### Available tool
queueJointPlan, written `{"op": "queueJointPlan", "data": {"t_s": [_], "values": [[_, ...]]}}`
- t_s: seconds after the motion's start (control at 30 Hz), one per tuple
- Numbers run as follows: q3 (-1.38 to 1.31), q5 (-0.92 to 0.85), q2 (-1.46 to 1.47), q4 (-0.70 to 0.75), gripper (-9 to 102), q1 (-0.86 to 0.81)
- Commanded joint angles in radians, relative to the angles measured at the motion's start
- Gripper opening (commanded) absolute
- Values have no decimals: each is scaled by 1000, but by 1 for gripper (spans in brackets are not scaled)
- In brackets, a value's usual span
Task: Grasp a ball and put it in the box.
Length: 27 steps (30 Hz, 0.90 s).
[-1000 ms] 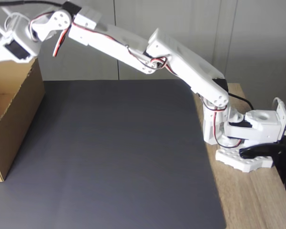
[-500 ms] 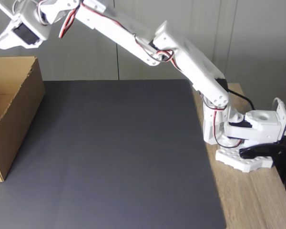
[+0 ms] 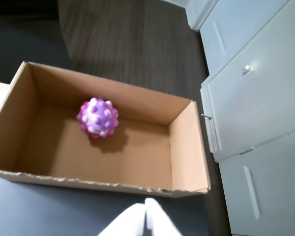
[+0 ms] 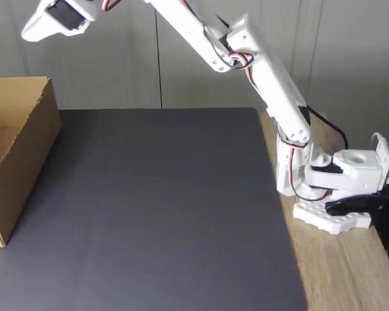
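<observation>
Wrist view shows you the gripper (image 3: 145, 212) at the bottom edge, its two white fingertips pressed together with only a thin seam between them, so the jaws are closed and hold nothing. From those tips the ball (image 3: 98, 117) lies toward eleven o'clock, resting on the floor of the box (image 3: 186, 147), nearer the box's left end and its far wall than the wall closest to the fingers. Being round, the ball has no long axis to line up with; the box's long side runs across the picture from nine to three o'clock. Beyond the box at three o'clock stand pale cabinet doors (image 3: 255, 88), and dark flooring lies at twelve o'clock. Fixed view shows you the arm stretched high from its base (image 4: 330, 194) at four o'clock up toward eleven o'clock, with the gripper end (image 4: 55, 16) raised well above the box (image 4: 26, 149) at nine o'clock and the dark mat (image 4: 162, 207) bare beneath it. By my judgement the drop is done and you need only bring the arm home.
</observation>
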State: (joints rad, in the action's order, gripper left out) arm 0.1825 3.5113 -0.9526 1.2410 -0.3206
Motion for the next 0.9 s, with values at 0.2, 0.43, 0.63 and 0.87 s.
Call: {"op": "queueJointPlan", "data": {"t_s": [0.2, 0.43, 0.63, 0.87], "values": [[35, 6, -130, 40, 0, -5], [390, 5, -342, -44, 0, -6], [528, 28, -433, -75, 0, -17], [1000, 25, -715, -288, 0, -17]]}}
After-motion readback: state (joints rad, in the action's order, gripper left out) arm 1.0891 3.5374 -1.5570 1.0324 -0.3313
